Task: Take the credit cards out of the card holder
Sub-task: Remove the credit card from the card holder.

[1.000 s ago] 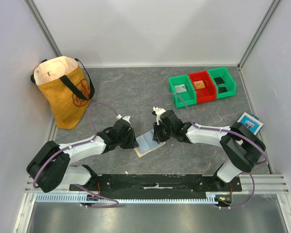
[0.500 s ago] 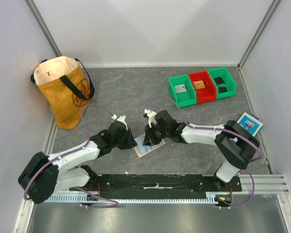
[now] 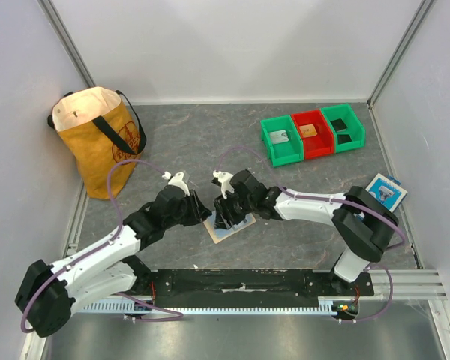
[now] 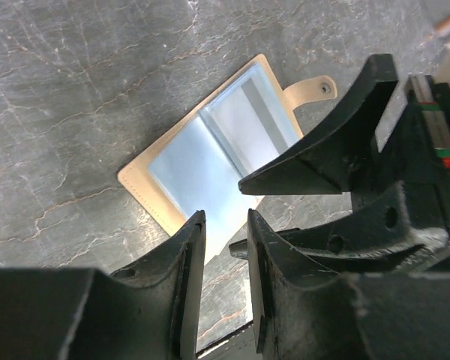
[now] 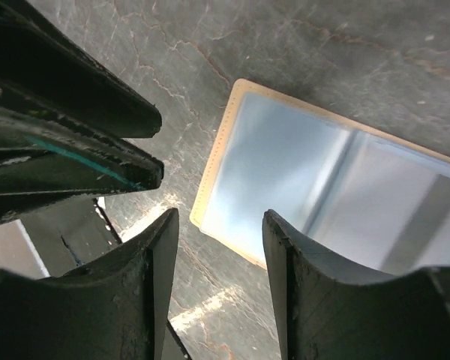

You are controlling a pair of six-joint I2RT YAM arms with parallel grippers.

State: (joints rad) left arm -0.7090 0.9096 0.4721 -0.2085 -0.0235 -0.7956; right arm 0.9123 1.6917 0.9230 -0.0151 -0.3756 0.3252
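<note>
- Top external view: card holder (image 3: 231,229) lies open and flat on the grey marbled table (image 3: 210,142), close to the near edge and just ahead of the black base rail (image 3: 240,281). It is turned at a slant to that rail.
- Left wrist view: tan outer rim with stitching, two pale blue glossy sleeves facing up, fold line between them. A small tan tab (image 4: 309,91) with a snap sticks out from the far end.
- A grey band crosses one sleeve. Cannot tell whether it is a card or a reflection.
- Left gripper (image 4: 225,240): jaws a narrow gap apart with nothing between them, poised over the holder's near edge.
- Right gripper (image 5: 219,255): jaws spread wider and empty, above the holder's corner. The two grippers' tips are close together over the same end.
- Room: bare table beyond the holder toward the back wall.
- Yellow tote bag (image 3: 97,150) stands well apart at far left, by the wall.
- Green and red bins (image 3: 312,135) sit at rear right, with small flat items inside, too small to identify.
- Blue-and-white packet (image 3: 386,191) lies by the right wall.
</note>
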